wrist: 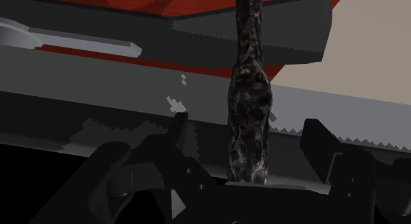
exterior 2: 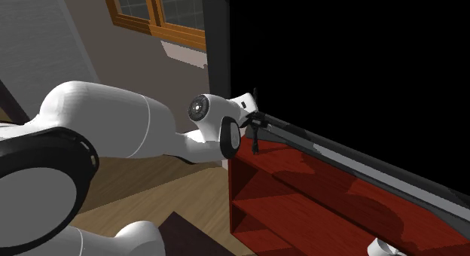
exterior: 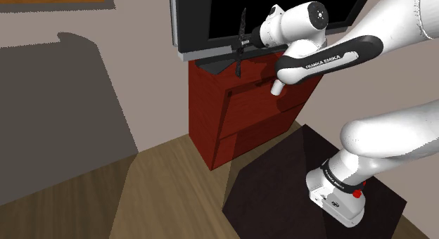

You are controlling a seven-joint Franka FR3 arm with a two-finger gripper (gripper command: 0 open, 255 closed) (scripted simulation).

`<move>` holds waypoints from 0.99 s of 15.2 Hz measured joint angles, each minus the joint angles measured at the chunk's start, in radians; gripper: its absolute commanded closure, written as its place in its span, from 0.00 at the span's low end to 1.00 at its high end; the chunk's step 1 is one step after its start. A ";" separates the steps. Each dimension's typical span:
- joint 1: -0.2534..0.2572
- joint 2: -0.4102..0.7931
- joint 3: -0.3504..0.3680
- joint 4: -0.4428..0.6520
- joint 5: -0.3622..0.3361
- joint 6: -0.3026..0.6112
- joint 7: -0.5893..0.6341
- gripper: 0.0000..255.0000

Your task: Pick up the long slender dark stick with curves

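The long, knobbly dark stick (exterior: 241, 27) stands nearly upright in front of the television, its lower end down at the red cabinet's top (exterior: 243, 97). My gripper (exterior: 245, 46) reaches in level around the stick's middle. In the wrist view the stick (wrist: 248, 117) runs straight out from the palm between the two fingers (wrist: 179, 129), with a gap on each side, so the gripper (wrist: 249, 134) is open and not clasping it. In the second exterior view the stick (exterior 2: 257, 138) rises beside the gripper (exterior 2: 254, 120) at the cabinet's near corner.
A black television (exterior: 211, 20) on a dark grey base (exterior: 211, 62) stands right behind the stick on the red cabinet (exterior 2: 316, 187). A large grey shadow falls on the wall at the shoulder view's left. Wood floor (exterior: 169, 188) spreads below, beside the dark stand (exterior: 281, 181).
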 measured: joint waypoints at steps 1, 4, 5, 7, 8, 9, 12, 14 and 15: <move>0.004 0.000 -0.004 0.000 0.000 -0.001 -0.001 1.00; 0.062 -0.004 -0.065 0.004 0.004 -0.044 -0.015 1.00; 0.096 -0.011 -0.099 0.007 0.010 -0.077 -0.024 1.00; 0.151 -0.022 -0.146 0.023 0.026 -0.146 -0.043 1.00; 0.163 -0.021 -0.155 0.031 0.029 -0.166 -0.049 1.00; 0.186 -0.020 -0.176 0.038 0.035 -0.187 -0.062 1.00; 0.250 -0.039 -0.232 0.056 0.062 -0.233 -0.098 1.00; 0.277 -0.053 -0.252 0.075 0.075 -0.219 -0.111 1.00; 0.283 -0.056 -0.254 0.086 0.078 -0.219 -0.112 1.00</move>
